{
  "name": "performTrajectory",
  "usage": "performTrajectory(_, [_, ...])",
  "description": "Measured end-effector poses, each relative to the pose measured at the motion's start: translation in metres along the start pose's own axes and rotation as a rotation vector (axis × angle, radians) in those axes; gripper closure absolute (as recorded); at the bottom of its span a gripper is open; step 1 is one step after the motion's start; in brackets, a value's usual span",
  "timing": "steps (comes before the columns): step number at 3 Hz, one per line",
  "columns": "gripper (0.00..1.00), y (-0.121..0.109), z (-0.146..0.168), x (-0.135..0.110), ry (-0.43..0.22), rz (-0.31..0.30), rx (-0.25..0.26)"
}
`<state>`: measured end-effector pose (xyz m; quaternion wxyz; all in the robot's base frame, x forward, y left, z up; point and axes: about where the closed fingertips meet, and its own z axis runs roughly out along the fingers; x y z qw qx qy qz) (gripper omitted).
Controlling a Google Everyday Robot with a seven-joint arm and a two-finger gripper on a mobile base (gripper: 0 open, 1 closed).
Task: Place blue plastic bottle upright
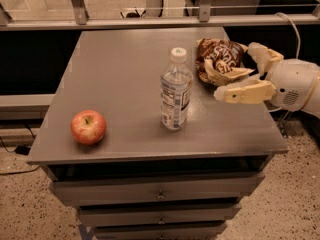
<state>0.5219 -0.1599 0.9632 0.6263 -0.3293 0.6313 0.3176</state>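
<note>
The blue plastic bottle [176, 91], clear with a white cap and a white-and-bluish label, stands upright near the middle of the grey table [115, 64]. My gripper [234, 70] is to the right of the bottle, over the table's right edge, open and empty. It is clear of the bottle by about a bottle's width. One cream finger [245, 92] points left toward the bottle; the other [262, 55] is raised behind it.
A red apple [88, 127] sits at the front left of the table. A brown crumpled snack bag [220, 59] lies at the back right, just beside my gripper. Drawers [160, 194] run below the tabletop. A metal rail [150, 21] runs behind.
</note>
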Motion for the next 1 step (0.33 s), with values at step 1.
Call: performTrajectory(1, [0.0,0.0082,0.0108,0.0041,-0.003,0.0,-0.004])
